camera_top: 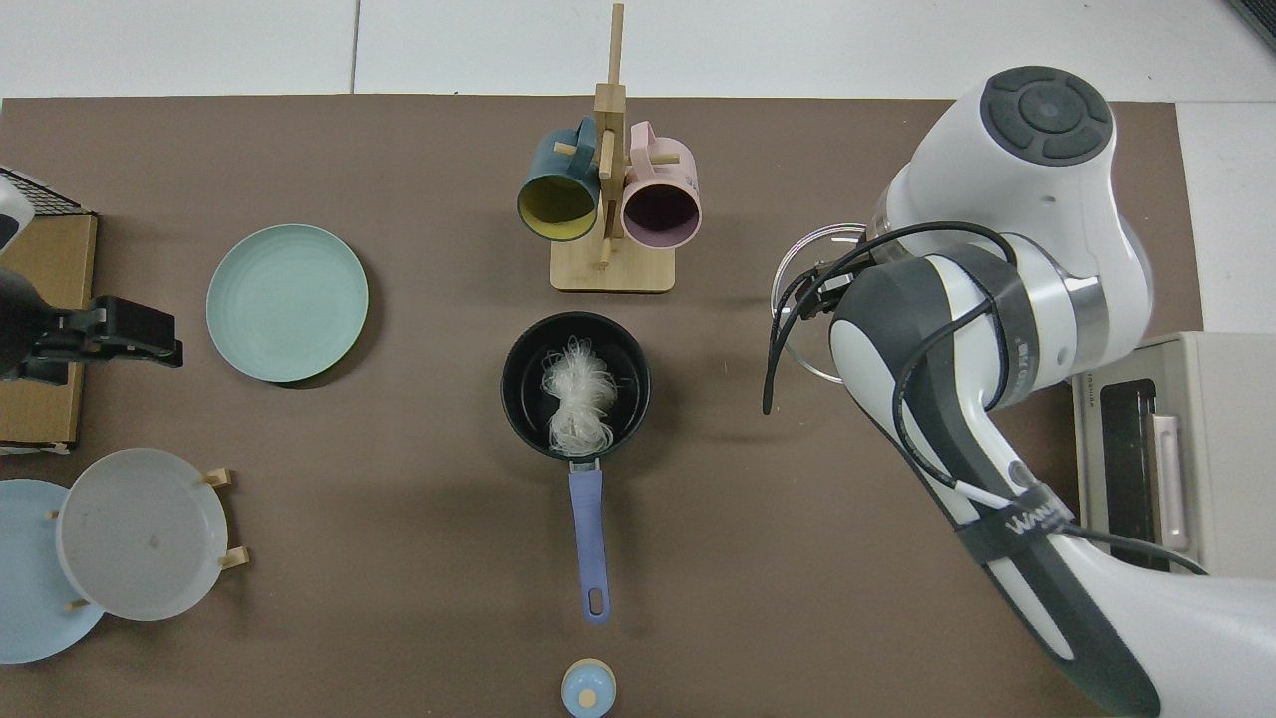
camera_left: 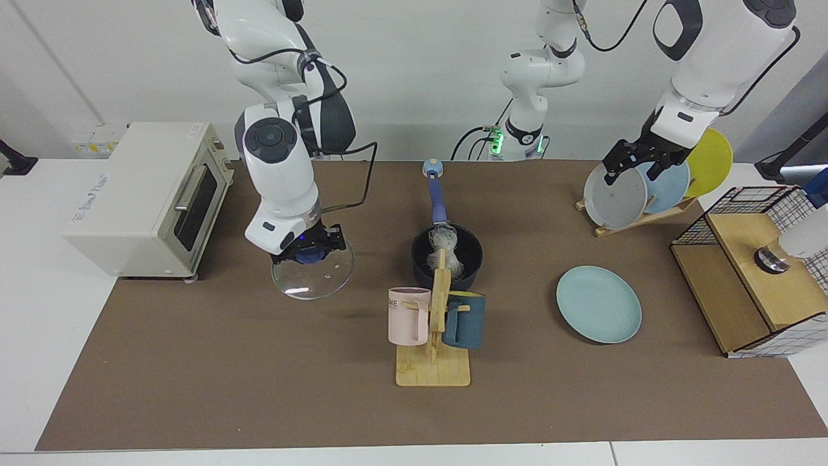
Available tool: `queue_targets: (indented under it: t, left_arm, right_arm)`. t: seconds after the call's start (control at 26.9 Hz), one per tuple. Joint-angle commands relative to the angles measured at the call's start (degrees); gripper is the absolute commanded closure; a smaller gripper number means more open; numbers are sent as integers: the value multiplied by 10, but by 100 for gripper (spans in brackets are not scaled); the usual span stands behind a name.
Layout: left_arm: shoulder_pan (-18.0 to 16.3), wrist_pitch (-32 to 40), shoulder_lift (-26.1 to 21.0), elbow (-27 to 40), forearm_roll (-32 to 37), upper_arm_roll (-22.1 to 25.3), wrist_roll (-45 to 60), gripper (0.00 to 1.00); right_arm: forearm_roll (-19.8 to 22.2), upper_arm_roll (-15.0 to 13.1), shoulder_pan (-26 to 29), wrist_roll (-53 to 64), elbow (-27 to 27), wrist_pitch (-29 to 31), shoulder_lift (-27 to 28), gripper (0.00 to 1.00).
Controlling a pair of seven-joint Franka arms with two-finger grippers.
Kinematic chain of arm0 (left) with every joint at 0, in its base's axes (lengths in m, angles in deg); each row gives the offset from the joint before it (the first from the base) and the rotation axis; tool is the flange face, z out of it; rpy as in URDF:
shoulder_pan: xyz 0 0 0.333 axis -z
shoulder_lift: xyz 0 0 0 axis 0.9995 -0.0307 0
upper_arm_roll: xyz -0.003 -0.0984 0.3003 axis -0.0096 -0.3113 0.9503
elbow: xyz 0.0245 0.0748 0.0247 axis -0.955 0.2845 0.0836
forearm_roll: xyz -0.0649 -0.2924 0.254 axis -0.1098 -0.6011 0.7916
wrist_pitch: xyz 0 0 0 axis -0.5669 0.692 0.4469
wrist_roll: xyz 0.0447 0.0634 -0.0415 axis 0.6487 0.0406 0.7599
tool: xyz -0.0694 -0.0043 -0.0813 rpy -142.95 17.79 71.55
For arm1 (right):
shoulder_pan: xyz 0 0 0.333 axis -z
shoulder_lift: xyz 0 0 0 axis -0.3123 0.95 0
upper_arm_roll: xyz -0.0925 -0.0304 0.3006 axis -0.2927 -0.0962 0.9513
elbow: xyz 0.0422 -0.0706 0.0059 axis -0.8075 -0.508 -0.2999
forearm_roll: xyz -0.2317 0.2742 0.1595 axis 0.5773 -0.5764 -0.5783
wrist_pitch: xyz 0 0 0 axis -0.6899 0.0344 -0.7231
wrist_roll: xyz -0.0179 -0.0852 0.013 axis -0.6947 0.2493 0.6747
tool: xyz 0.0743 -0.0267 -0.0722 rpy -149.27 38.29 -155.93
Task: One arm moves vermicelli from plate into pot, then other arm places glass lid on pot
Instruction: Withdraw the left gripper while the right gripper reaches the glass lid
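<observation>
The vermicelli (camera_left: 446,250) (camera_top: 575,396) lies inside the dark pot (camera_left: 469,262) (camera_top: 630,371), whose blue handle points toward the arms' bases. The light teal plate (camera_left: 598,304) (camera_top: 287,302) lies bare on the mat. My right gripper (camera_left: 308,250) is shut on the blue knob of the glass lid (camera_left: 313,277) (camera_top: 803,299) and holds it lifted off the mat, beside the pot on the toaster side. In the top view the arm hides this gripper. My left gripper (camera_left: 632,169) (camera_top: 125,336) hangs open and high in front of the plate rack, holding nothing.
A wooden mug stand (camera_left: 432,369) (camera_top: 610,269) with a pink and a dark teal mug stands just in front of the pot. A toaster oven (camera_left: 149,194) (camera_top: 1166,439), a rack of upright plates (camera_left: 653,178) (camera_top: 130,534) and a wire-and-wood box (camera_left: 757,272) line the sides.
</observation>
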Motion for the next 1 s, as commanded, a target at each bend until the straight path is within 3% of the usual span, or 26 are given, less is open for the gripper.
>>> queue_targets:
  t: [0.0,0.52,0.71,0.97]
  left_arm:
    - [10,-12,19,31,-8,10,-13,0]
    - [7,-12,19,29,3,4,-21,0]
    - [6,-12,19,31,3,4,-26,0]
    - [2,-16,19,34,2,5,-33,0]
  right_arm:
    - [-8,34,2,-55,-18,-32,-36,100]
    - [4,165,-1,-292,-12,-20,-27,100]
    - [24,216,-1,-372,-12,15,-2,100]
    - [69,245,-27,-445,-2,39,44,100]
